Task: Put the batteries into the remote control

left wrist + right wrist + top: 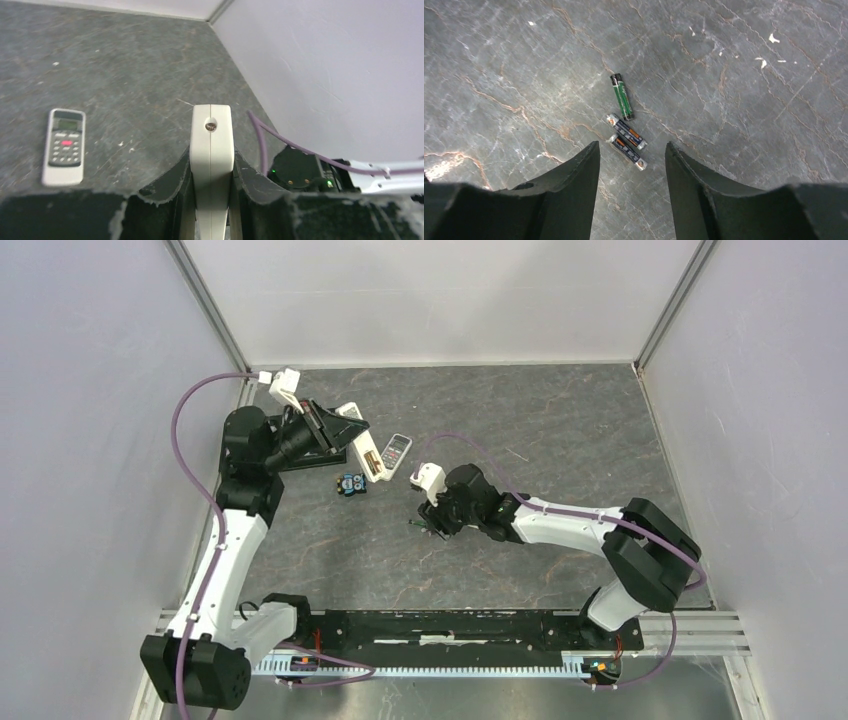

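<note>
My left gripper (333,430) is shut on a long white remote control (362,445), held off the table at the back left. In the left wrist view the remote (212,135) shows edge-on between the fingers (165,185). In the top view its near end shows an open brownish recess. Three batteries lie close together on the table: a green one (621,96) and two dark ones with orange marks (626,131) (628,151). My right gripper (632,145) is open and empty, right above the nearest dark battery. In the top view it (425,525) points down at mid-table.
A small grey remote with a screen and buttons (397,450) lies flat just right of the held remote; it also shows in the left wrist view (64,146). A small black-and-blue object (350,484) sits below the held remote. White walls enclose the grey table (560,430).
</note>
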`<state>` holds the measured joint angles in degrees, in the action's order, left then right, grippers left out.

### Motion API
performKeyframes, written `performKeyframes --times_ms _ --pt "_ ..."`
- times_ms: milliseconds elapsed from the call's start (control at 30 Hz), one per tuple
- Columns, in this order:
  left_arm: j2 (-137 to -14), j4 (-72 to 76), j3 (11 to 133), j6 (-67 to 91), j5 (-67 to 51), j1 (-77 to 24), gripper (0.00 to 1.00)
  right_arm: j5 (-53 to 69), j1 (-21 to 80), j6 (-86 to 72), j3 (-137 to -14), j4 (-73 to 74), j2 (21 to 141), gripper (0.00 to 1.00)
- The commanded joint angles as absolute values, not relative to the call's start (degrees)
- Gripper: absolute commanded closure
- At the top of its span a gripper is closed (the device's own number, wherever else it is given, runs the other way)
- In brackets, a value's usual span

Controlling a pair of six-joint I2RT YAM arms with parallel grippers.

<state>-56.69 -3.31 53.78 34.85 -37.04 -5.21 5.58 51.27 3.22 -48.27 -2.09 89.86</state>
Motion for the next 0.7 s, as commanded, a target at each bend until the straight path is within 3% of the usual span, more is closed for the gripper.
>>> performKeyframes --times_ms 0,433,667 --pt "-58.2 7.6 54.9 33.1 -50.5 -5.0 0.98 4.8 51.2 4.3 -49.5 -0.5 90.1 0.43" --pt "-59.7 8.1 55.0 33.9 -50.8 -5.0 0.98 10.1 49.6 5.8 -51.7 5.5 93.9 0.32" --pt "-59.8 7.7 54.8 34.0 -50.4 -4.9 0.98 12.4 49.5 10.7 -54.8 8.3 98.2 0.32"
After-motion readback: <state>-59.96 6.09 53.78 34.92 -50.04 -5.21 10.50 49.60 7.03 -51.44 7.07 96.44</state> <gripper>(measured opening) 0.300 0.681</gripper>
